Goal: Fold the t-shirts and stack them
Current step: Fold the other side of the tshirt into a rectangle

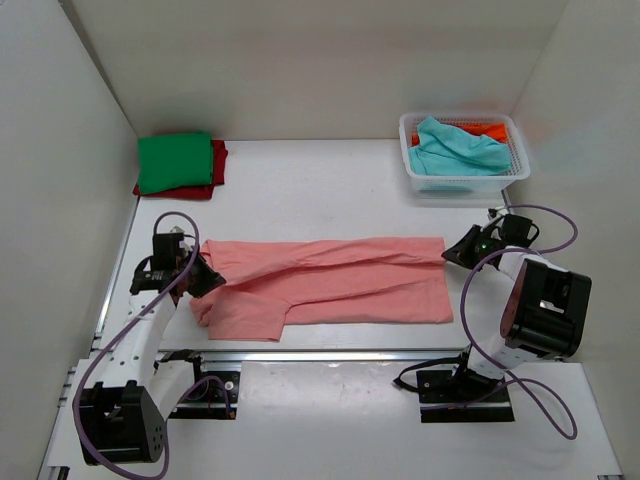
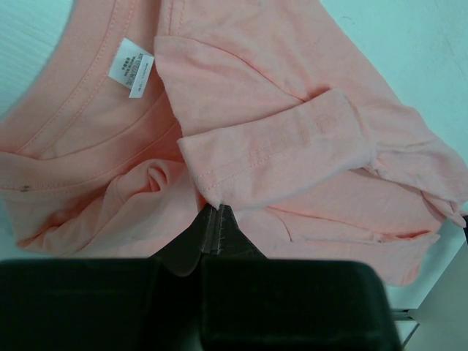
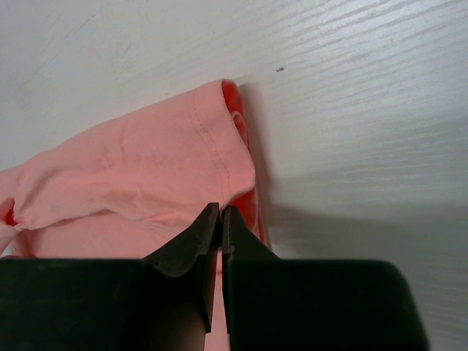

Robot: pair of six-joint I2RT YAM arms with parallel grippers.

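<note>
The salmon-pink t-shirt lies stretched left to right across the middle of the table, partly folded lengthwise. My left gripper is shut on its left end; in the left wrist view its jaws pinch a sleeve hem, with the collar and white label beyond. My right gripper is shut on the shirt's right end; in the right wrist view its jaws pinch the hem corner. A folded green t-shirt lies on a red one at the back left.
A white lattice basket at the back right holds a teal t-shirt and an orange one. White walls enclose the table on three sides. A metal rail runs along the near edge.
</note>
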